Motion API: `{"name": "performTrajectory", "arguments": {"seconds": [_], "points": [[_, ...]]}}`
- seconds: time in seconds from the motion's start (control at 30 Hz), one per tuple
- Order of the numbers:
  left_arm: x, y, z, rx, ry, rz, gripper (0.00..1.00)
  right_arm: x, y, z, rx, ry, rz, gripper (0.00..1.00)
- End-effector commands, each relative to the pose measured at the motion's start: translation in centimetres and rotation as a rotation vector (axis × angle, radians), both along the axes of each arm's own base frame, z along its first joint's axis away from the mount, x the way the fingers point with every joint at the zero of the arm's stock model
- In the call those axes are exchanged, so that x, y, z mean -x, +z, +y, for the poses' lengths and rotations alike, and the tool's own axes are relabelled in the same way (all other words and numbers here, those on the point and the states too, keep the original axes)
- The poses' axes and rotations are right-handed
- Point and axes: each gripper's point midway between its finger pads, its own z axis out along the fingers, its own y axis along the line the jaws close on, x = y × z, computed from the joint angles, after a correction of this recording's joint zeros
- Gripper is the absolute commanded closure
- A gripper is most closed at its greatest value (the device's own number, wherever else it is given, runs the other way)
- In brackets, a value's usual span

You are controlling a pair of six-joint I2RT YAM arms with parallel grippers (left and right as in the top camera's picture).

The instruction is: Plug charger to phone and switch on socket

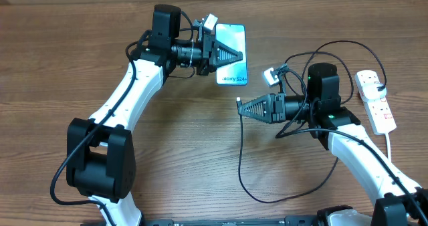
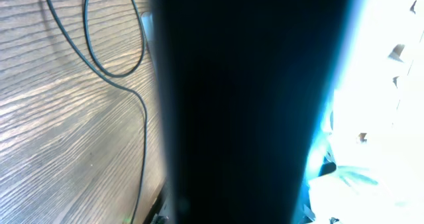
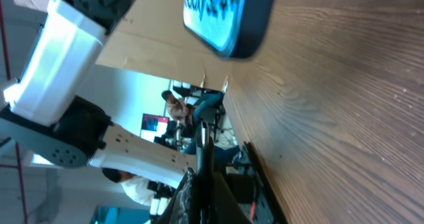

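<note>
The phone [image 1: 232, 49], with a light blue screen facing up, is at the back centre with my left gripper [image 1: 239, 57] shut on it. Its dark edge [image 2: 245, 105] fills the left wrist view and hides the fingers there. The phone is held clear of the table. My right gripper [image 1: 241, 106] is shut on the connector tip of the charger [image 1: 239, 100], a short way in front of the phone's near end. That tip [image 3: 203, 141] points towards the phone [image 3: 225, 12]. The thin black cable [image 1: 249, 186] loops over the table to a white plug [image 1: 380, 87] at the socket [image 1: 376, 102].
The white socket strip lies along the right edge, its thick white cord [image 1: 390, 146] trailing towards the front. Loops of charger cable [image 2: 142, 118] lie on the wood between and in front of the arms. The left arm [image 3: 66, 52] crosses the right wrist view.
</note>
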Motion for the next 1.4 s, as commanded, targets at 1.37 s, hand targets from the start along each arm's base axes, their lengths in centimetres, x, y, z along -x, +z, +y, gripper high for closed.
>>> {"name": "performTrajectory", "arguments": {"seconds": [1.37], "points": [[1.4, 5.1, -0.7, 0.135, -0.115, -0.123, 0.96, -2.1, 4.0, 1.5, -0.05, -0.082, -0.033, 0.96]]}}
